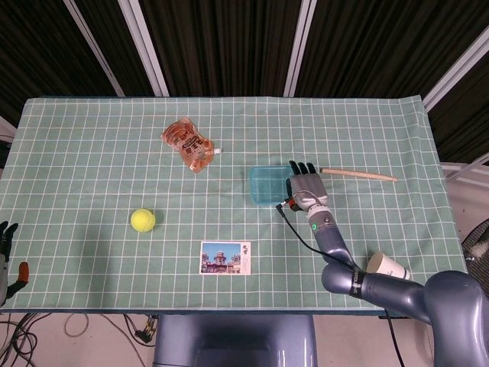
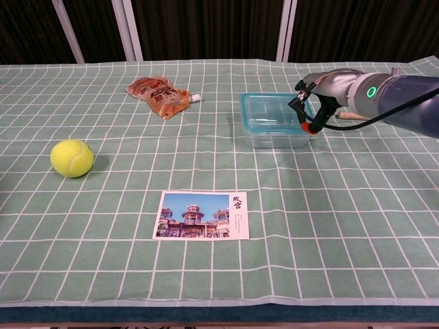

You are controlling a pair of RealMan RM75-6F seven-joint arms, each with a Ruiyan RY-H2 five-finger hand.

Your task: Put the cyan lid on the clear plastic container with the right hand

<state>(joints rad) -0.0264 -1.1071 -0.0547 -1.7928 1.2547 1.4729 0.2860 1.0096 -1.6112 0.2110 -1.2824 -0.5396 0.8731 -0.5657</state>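
The cyan lid (image 1: 267, 183) (image 2: 271, 110) lies flat on top of the clear plastic container (image 2: 274, 139), right of the table's middle. My right hand (image 1: 306, 186) (image 2: 322, 92) is at the container's right side, fingers stretched out, and touches the lid's right edge. I see nothing gripped in it. My left hand (image 1: 7, 256) hangs off the table's near left corner, seen only in the head view, holding nothing.
A yellow tennis ball (image 1: 143, 220) (image 2: 71, 158) sits at the left. An orange pouch (image 1: 189, 143) (image 2: 158, 94) lies at the back, a postcard (image 1: 225, 258) (image 2: 202, 215) near the front. A wooden stick (image 1: 359, 175) lies right of my hand and a paper cup (image 1: 388, 266) on its side by my right arm.
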